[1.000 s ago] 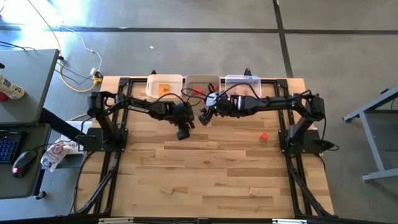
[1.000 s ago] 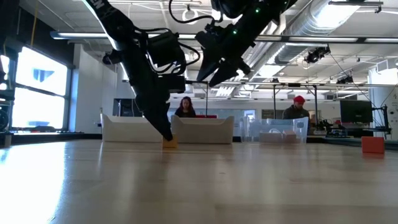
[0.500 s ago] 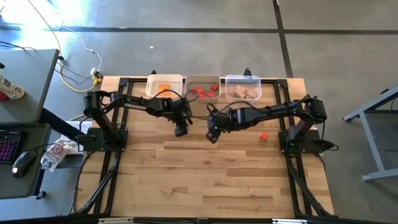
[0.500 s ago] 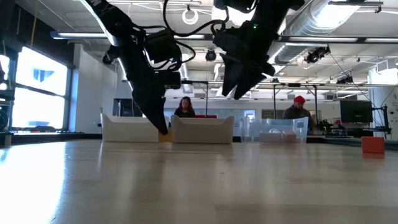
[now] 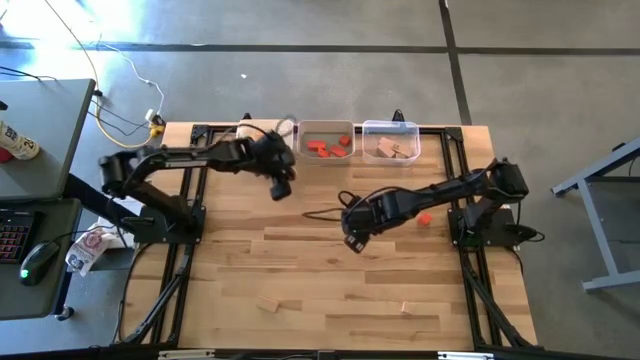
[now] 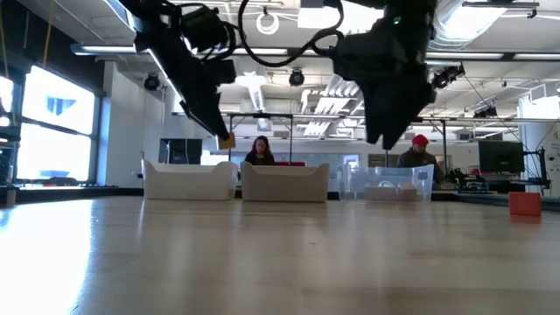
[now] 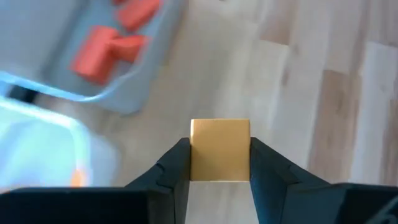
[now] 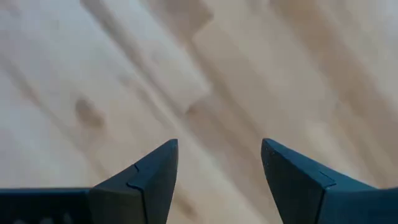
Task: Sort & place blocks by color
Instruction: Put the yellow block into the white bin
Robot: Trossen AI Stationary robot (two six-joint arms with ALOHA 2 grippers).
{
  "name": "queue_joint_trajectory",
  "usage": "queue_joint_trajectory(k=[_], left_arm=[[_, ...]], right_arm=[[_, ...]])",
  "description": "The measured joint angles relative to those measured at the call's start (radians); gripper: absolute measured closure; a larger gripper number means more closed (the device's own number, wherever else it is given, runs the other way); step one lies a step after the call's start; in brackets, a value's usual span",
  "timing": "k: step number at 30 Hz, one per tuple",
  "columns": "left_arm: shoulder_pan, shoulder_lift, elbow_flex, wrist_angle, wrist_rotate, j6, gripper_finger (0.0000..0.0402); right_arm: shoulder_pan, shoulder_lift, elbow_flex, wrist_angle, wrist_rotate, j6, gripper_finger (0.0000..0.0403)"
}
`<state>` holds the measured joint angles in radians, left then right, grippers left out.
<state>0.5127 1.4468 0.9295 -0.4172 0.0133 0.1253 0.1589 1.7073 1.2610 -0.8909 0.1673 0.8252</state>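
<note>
My left gripper (image 5: 281, 190) hangs above the table just in front of the white left bin (image 5: 250, 133) and is shut on an orange cube (image 7: 219, 148); the low view shows the cube (image 6: 227, 140) well above the tabletop. The middle bin (image 5: 327, 143) holds red blocks, and the clear right bin (image 5: 390, 142) holds pale wood pieces. My right gripper (image 5: 354, 240) is open over bare wood near the table's middle, holding nothing (image 8: 219, 155). A red block (image 5: 424, 219) lies on the table to its right. Pale blocks (image 5: 270, 305) (image 5: 412, 308) lie by the near edge. My left gripper pinches the orange cube between its two fingers (image 7: 177, 163), one on each of two opposite side faces (image 7: 196, 149). The fingers point down at it from above. The cube is lifted clear of the table and sits square in the hold.
The three bins stand in a row along the far edge. A dark cable (image 5: 318, 211) runs over the table between the two grippers. Bare wood spreads across the table's middle and left. People sit in the room beyond the table (image 6: 261, 150).
My left gripper has risen with the orange cube, which stood on the table a second ago, and has moved toward the far edge and the left bin. My right gripper has swung away from the middle bin toward the near edge, to the table's middle.
</note>
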Motion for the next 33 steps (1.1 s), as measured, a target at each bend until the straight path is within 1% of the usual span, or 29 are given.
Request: queue_joint_trajectory(k=[6,10,13,19,23,26,29,33], left_arm=[[0.111,-0.084,0.000,-0.025,-0.074,0.007,0.0298],[0.201,-0.085,0.000,-0.025,-0.077,-0.043,0.0298],[0.265,-0.059,0.000,-0.010,-0.078,-0.075,0.0296],[0.372,0.011,0.000,0.026,-0.073,-0.089,0.0296],[0.414,0.057,0.000,0.046,-0.064,-0.096,0.0289],[0.431,0.087,0.000,0.050,-0.033,-0.096,0.0283],[0.437,0.105,0.000,0.053,-0.013,-0.098,0.0282],[0.436,0.114,0.000,0.056,-0.012,-0.159,0.0275]], right_arm=[[0.059,0.000,0.000,-0.072,-0.156,0.089,0.0185],[0.113,0.000,0.000,-0.097,-0.251,0.142,0.0185],[0.161,0.000,0.000,-0.100,-0.287,0.172,0.0185],[0.256,0.000,0.000,-0.102,-0.302,0.199,0.0185],[0.317,0.000,0.000,-0.102,-0.301,0.272,0.0185],[0.362,0.000,0.000,-0.099,-0.301,0.284,0.0185],[0.405,0.000,0.000,-0.098,-0.302,0.336,0.0185],[0.460,0.000,0.000,-0.099,-0.301,0.422,0.0185]])
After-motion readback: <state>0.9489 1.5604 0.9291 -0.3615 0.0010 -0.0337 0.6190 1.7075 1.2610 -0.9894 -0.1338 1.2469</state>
